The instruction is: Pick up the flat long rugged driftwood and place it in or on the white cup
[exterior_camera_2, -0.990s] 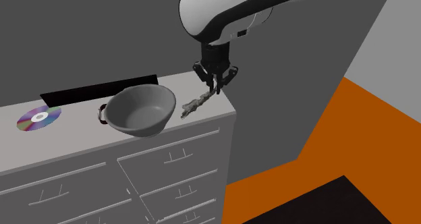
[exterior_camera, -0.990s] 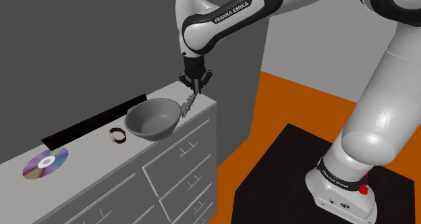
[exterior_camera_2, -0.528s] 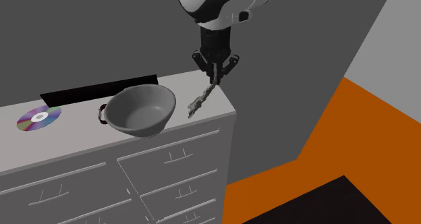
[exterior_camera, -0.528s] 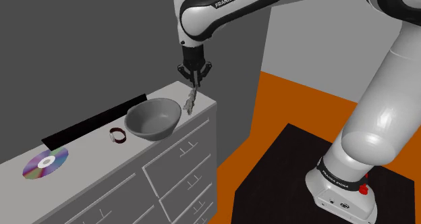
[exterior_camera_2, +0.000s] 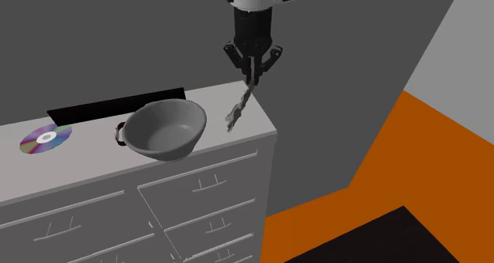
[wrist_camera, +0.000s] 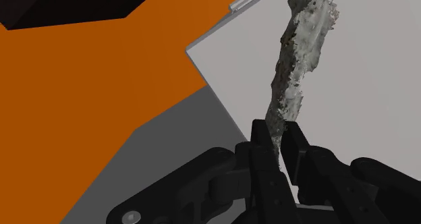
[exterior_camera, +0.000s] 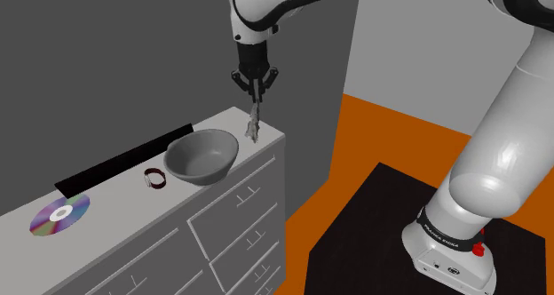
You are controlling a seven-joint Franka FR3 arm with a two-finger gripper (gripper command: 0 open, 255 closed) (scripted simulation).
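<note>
A long, rough grey piece of driftwood (exterior_camera: pixel 253 123) (exterior_camera_2: pixel 240 109) (wrist_camera: pixel 297 67) hangs nearly upright from my gripper (exterior_camera: pixel 256 91) (exterior_camera_2: pixel 252 78) (wrist_camera: pixel 278 143), which is shut on its upper end. Its lower tip is just above the dresser top (exterior_camera: pixel 115 191) near the corner. The grey bowl-shaped cup (exterior_camera: pixel 201 155) (exterior_camera_2: pixel 164 128) stands on the dresser, toward the shoulder view's left of the hanging wood.
A small dark ring (exterior_camera: pixel 155 179) and a shiny disc (exterior_camera: pixel 59 216) (exterior_camera_2: pixel 45 137) lie on the dresser beyond the cup. A black slab (exterior_camera: pixel 124 159) runs along the back wall. The dresser's edge drops to an orange floor (exterior_camera: pixel 382 142).
My gripper has risen with the driftwood; the wood has swung from lying slanted on the dresser to hanging almost vertical, lifted off the top.
</note>
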